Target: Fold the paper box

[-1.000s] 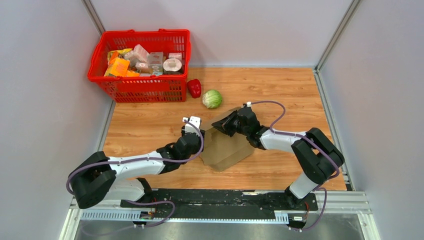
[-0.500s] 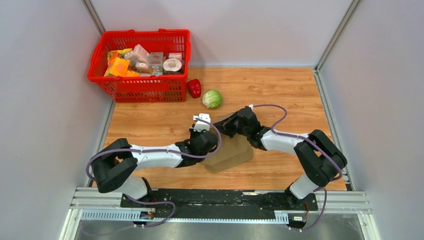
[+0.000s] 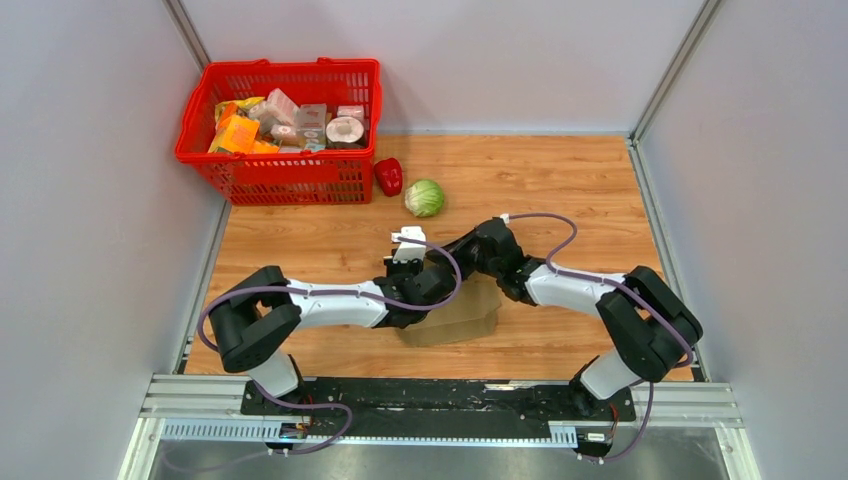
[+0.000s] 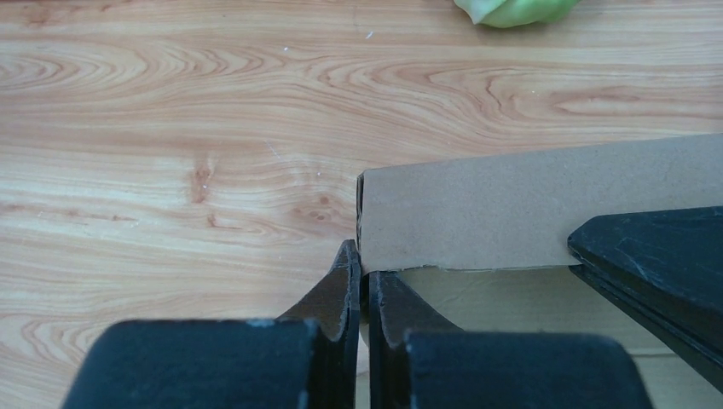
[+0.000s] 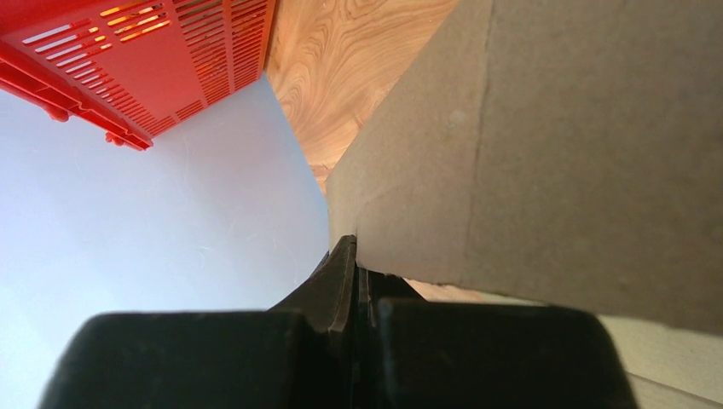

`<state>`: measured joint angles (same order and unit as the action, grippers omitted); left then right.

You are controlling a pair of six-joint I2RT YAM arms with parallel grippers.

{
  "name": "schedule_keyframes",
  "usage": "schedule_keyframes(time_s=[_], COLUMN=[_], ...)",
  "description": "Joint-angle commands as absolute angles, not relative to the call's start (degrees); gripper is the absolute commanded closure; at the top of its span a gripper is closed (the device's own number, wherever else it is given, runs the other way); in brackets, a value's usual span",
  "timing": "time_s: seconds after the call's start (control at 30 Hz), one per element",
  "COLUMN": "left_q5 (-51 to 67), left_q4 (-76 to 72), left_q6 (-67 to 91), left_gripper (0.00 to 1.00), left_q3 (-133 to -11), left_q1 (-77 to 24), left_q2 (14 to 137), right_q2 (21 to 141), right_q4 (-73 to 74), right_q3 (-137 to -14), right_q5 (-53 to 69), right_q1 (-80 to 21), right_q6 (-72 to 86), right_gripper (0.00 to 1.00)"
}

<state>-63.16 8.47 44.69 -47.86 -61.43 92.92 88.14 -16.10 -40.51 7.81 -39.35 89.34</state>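
Observation:
The paper box (image 3: 465, 312) is plain brown cardboard, lying low on the wooden floor between the two arms. My left gripper (image 3: 440, 283) reaches in from the left and is shut on the box's edge. In the left wrist view its jaws (image 4: 362, 271) pinch the cardboard wall (image 4: 477, 209) at a corner. My right gripper (image 3: 462, 258) comes in from the right and is shut on the same box. The right wrist view shows those jaws (image 5: 356, 260) clamped on a cardboard panel (image 5: 546, 145). A right finger (image 4: 656, 256) shows at the left wrist view's right edge.
A red mesh basket (image 3: 280, 115) with several small packages stands at the back left. A red pepper (image 3: 388, 176) and a green cabbage (image 3: 425, 197) lie just beyond the box. Grey walls close in the left, back and right sides.
My left arm stretched rightward to the box and its jaws closed on the cardboard edge. The box has stayed at about the same height. The right gripper has kept its grip.

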Motion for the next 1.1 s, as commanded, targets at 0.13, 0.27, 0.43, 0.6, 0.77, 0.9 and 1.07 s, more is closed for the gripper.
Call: schedule_keyframes(time_s=[0.13, 0.27, 0.43, 0.6, 0.77, 0.9, 1.07], left_q5=[-58.54, -58.27, -59.06, -58.28, -56.43, -55.20, -56.25], left_q4=[20.81, 36.17, 36.39, 25.86, 17.41, 14.77, 14.41], left_q6=[46.12, 50.53, 51.95, 48.52, 45.18, 45.17, 46.40], left_gripper=[1.00, 1.00, 1.00, 0.84, 0.74, 0.72, 0.75], left_q3=[-48.16, -56.31, -55.82, -49.06, -42.64, -40.96, -40.96], left_q1=[-60.12, -59.68, -59.85, -60.91, -60.91, -61.00, -60.91], left_q2=[91.40, 95.61, 96.24, 88.87, 82.19, 81.21, 83.66], right_q2=[83.32, 82.18, 82.00, 81.74, 80.95, 80.25, 79.63], right_q4=[-12.48, -11.16, -11.16, -14.15, -15.03, -15.38, -14.94], right_q3=[-38.32, -38.41, -38.15, -36.74, -36.04, -36.12, -35.95], right_q5=[6.42, 4.75, 4.13, 3.78, 3.43, 3.60, 3.78], right_q1=[-41.04, -42.27, -42.54, -42.45, -42.36, -42.45, -42.36], right_q6=[88.50, 88.59, 89.21, 88.86, 89.21, 89.21, 89.21], right_gripper=[1.00, 1.00, 1.00, 1.00, 1.00, 1.00, 0.93])
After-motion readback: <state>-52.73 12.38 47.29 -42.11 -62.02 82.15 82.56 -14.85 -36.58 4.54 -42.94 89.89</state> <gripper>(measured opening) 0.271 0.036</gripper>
